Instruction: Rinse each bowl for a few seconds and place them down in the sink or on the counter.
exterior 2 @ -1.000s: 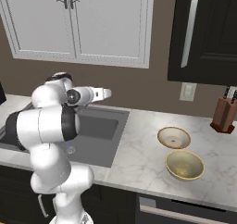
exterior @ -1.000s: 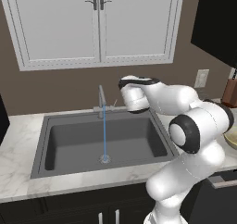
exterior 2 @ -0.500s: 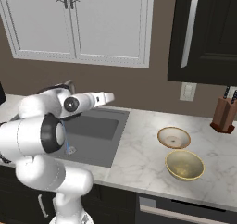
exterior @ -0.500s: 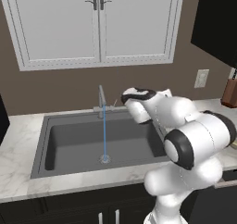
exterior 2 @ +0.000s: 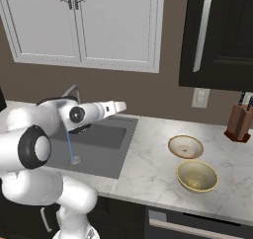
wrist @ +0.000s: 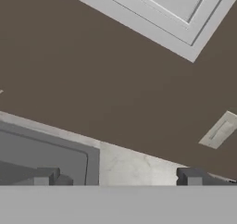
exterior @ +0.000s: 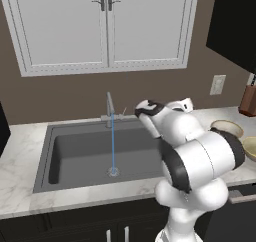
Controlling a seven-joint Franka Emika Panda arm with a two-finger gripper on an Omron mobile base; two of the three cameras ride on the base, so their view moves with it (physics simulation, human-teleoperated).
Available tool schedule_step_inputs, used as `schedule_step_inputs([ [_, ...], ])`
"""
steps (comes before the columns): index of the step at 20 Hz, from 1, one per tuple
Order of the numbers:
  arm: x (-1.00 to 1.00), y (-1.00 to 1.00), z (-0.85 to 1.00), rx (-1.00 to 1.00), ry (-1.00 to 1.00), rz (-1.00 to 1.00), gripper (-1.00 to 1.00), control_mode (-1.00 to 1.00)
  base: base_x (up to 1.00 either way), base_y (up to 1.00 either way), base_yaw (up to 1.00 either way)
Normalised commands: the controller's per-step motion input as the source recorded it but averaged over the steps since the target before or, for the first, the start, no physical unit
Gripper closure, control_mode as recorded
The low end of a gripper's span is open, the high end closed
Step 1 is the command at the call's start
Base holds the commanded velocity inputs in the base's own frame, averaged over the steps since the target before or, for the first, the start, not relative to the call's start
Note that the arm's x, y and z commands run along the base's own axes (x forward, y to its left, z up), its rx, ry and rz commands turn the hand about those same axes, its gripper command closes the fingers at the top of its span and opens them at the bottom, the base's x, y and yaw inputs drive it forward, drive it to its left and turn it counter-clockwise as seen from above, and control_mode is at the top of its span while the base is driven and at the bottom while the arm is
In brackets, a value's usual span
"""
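1. White arm with dark joints: swung from above the dark grey rectangular sink [exterior: 75,151] toward the white marble counter [exterior 2: 153,169].
2. Two-finger tool [exterior 2: 118,106]: now over the sink's right rim, nearer the bowls.

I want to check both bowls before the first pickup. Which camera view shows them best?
The right base view: the tan bowl and the yellow bowl sit whole on the counter, insides visible. In the left base view they lie at the right edge, the tan bowl behind the arm and the yellow bowl cut off.
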Motion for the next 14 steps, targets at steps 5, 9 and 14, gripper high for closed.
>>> schedule_step_inputs([
  [5,-0.07,-0.22,0.24,-0.05,0.11,-0.06,-1.0,-1.0,0.0,0.0,0.0],
  [9,-0.04,-0.2,0.19,-0.08,0.13,-0.06,-1.0,-1.0,0.0,0.0,0.0],
  [14,-0.03,-0.25,0.14,-0.06,0.16,-0.07,-1.0,-1.0,0.0,0.0,0.0],
])
